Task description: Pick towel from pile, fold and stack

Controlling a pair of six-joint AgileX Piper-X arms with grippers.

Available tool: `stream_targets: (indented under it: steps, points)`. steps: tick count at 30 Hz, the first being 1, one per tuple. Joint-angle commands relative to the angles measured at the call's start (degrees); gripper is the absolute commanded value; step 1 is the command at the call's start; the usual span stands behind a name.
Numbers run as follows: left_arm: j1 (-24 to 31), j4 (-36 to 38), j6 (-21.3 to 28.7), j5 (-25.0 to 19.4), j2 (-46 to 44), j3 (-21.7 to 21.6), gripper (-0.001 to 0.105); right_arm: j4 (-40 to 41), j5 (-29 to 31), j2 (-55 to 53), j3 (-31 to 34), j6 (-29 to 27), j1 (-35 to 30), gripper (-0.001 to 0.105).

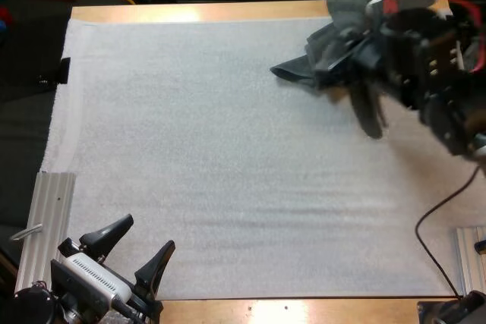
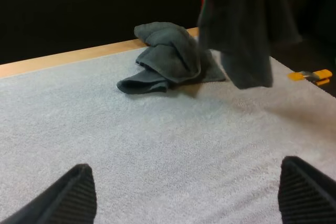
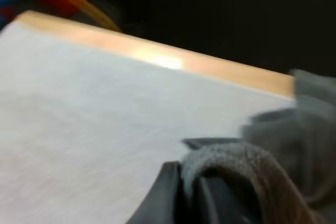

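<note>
A crumpled dark grey-green towel (image 1: 319,55) (image 2: 168,59) lies at the far right of the mat, by the table's far edge. My right gripper (image 3: 191,187) is shut on a fold of a second towel (image 3: 231,158), raised above the mat. That towel (image 2: 241,30) hangs down just beside the crumpled one, and a long strip of it (image 1: 368,111) dangles below the right arm. At the near left corner of the mat my left gripper (image 1: 137,252) (image 2: 184,203) stands open, its fingers wide apart with nothing between them, far from both towels.
The white mat (image 1: 228,157) covers most of the wooden table (image 1: 205,11). A metal rail (image 1: 45,225) lies along the mat's near left side, and another (image 1: 471,252) at the near right. A black cable (image 1: 437,218) crosses the mat near the right arm.
</note>
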Motion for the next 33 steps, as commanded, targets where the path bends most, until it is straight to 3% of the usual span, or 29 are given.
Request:
stream_targets:
  steps: [1, 19, 28, 33]
  points:
    - [-0.2, -0.6, -0.6, 0.4, 0.0, -0.4, 0.07, -0.1, 1.1, -0.2, -0.6, -0.8, 1.8, 0.002]
    - [-0.2, -0.6, -0.6, 0.4, 0.0, -0.4, 0.07, -0.6, 4.3, 3.9, 0.0, 2.8, 19.3, 0.002]
    - [-0.2, 0.0, -0.6, 0.4, 0.0, -0.4, 0.07, -6.3, 4.6, 9.3, 0.0, 4.8, 24.9, 0.002]
    - [-0.2, 1.3, -0.6, 0.4, 0.0, -0.4, 0.07, -1.7, 9.3, 10.7, 0.0, 3.4, 25.1, 0.002]
